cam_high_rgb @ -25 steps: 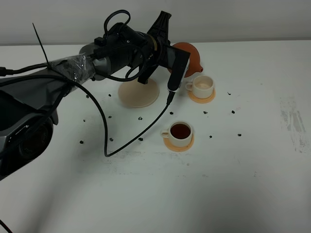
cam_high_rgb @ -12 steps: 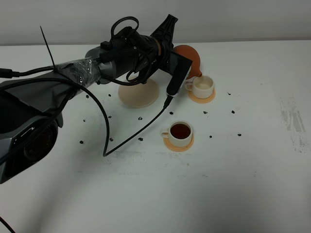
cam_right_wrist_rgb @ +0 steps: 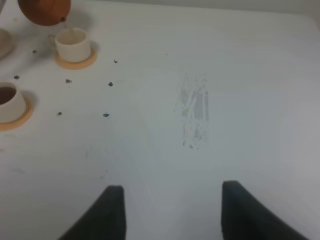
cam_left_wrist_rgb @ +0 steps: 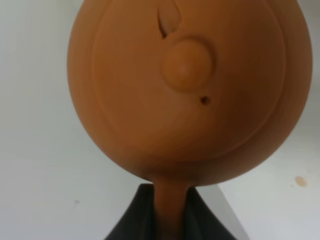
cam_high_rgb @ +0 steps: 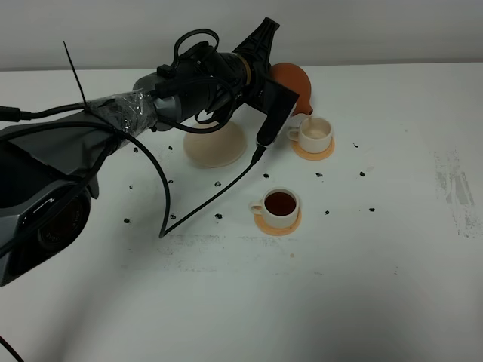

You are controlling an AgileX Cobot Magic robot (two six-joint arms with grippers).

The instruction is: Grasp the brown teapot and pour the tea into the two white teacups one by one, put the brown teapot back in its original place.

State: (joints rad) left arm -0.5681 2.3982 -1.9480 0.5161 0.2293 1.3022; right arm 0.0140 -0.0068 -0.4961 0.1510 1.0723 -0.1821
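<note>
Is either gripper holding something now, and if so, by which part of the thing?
The left gripper holds the brown teapot by its loop handle, which is clamped in its jaws. The right gripper holds nothing.

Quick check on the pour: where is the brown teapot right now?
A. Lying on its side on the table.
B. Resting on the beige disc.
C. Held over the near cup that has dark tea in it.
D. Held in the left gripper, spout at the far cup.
D: the left gripper holds the brown teapot by its handle, spout at the far cup; the beige disc has nothing on it, and the near cup stands apart.
</note>
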